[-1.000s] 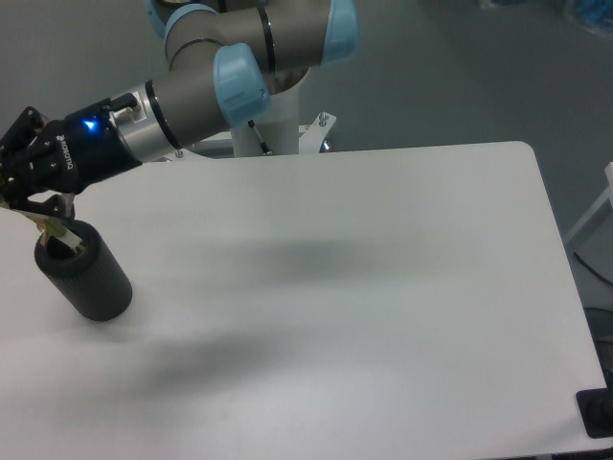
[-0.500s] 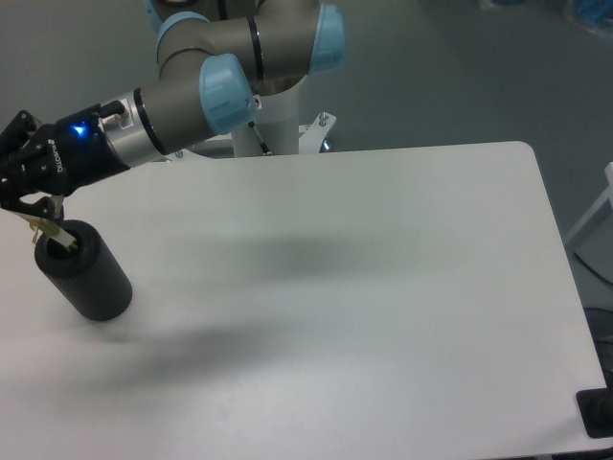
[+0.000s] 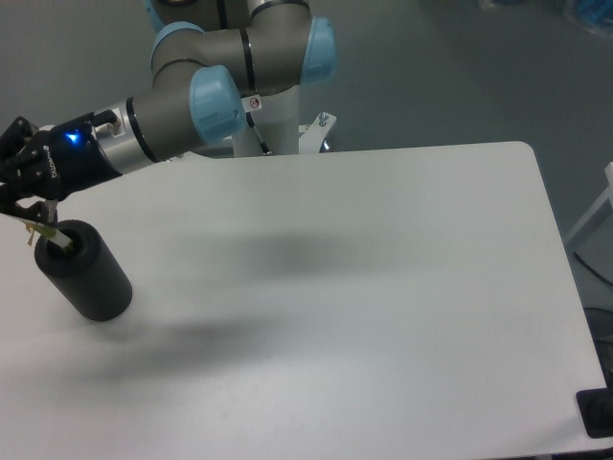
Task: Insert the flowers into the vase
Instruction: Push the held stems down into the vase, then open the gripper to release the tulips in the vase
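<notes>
Flowers point(image 3: 48, 234): only a short pale, yellowish-green bit of stem shows, slanting from the gripper down into the hole of the vase point(image 3: 84, 271). No blooms or leaves can be made out; they are either hidden behind the gripper or cut off by the left edge of the view.

Vase: matte black, thick-walled cylinder, leaning in this view with its top toward the upper left. It sits on the white table point(image 3: 364, 287) near the left edge, about midway between the far and near sides. The round opening faces up and left, and the stem enters it at the rim nearest the gripper.

Gripper point(image 3: 29, 206): black, just above and left of the vase top, partly clipped by the frame edge. Its fingers look closed round the stem, but the contact is too small and dark to confirm, so I cannot tell its grip state for certain. A blue light glows on the wrist behind it.

Arm point(image 3: 192, 96): reaches in from the base at the far edge, grey links with light blue joint caps, running leftward over the far-left corner of the table.

Room: the table to the right of the vase is bare white surface out to the right edge and the rounded far-right corner. A small dark object point(image 3: 599, 414) sits at the near-right corner.
</notes>
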You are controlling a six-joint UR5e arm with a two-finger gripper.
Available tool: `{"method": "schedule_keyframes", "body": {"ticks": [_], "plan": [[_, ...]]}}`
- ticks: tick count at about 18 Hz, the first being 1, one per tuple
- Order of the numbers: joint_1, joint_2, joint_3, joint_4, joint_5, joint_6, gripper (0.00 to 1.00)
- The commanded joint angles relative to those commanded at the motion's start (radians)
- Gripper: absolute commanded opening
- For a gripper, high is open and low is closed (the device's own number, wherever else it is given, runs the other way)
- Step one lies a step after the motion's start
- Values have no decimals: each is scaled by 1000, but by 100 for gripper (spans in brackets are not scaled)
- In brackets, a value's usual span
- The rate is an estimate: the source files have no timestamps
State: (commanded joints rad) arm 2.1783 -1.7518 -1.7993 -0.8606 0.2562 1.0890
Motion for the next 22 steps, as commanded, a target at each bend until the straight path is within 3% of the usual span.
{"method": "schedule_keyframes", "body": {"ticks": [8, 22], "plan": [[0, 0, -84, 2, 3, 147, 24], [-3, -67, -146, 20, 23, 296, 35]]}}
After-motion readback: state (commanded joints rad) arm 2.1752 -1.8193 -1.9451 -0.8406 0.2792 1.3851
